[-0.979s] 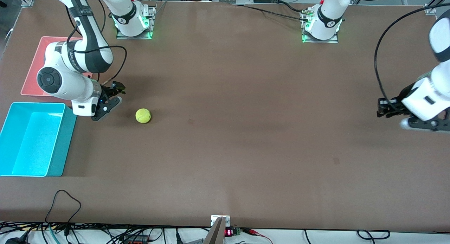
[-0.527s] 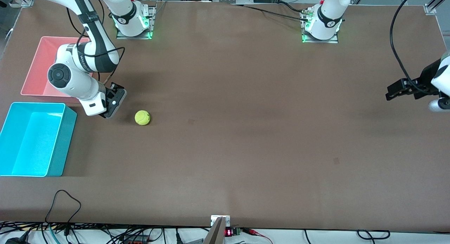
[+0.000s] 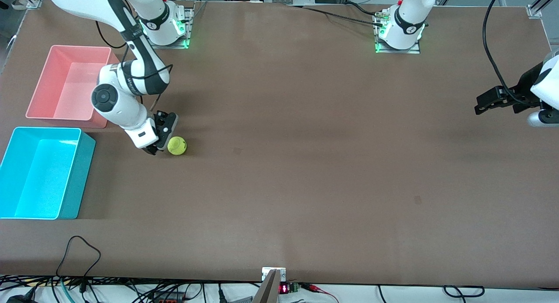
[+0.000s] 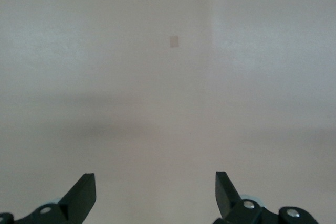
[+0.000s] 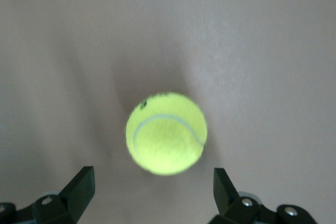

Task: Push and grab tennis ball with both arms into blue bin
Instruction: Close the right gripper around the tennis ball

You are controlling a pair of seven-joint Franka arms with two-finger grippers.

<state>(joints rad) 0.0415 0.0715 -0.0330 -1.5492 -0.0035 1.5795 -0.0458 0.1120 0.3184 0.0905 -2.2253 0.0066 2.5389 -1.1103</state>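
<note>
Right gripper [image 3: 160, 139]: you have it low over the table [image 3: 305, 163], just beside the tennis ball [image 3: 177, 146] on the side toward the right arm's end. Its fingers [image 5: 79, 184] are spread wide, and in the right wrist view the ball [image 5: 166, 132] sits just ahead of them and roughly centred on the gap, with neither finger touching it.

Tennis ball: resting on the bare tabletop, nearer the front camera than the pink bin [image 3: 67, 87] and well apart from the blue bin [image 3: 41, 174], which stands at the right arm's end of the table, nearer the front camera than the pink one. You can see both bins hold nothing.

Left gripper [image 3: 487, 101]: you have it up over the left arm's end of the table, fingers [image 4: 81, 195] spread apart, only bare table under them in the left wrist view. That arm waits.
</note>
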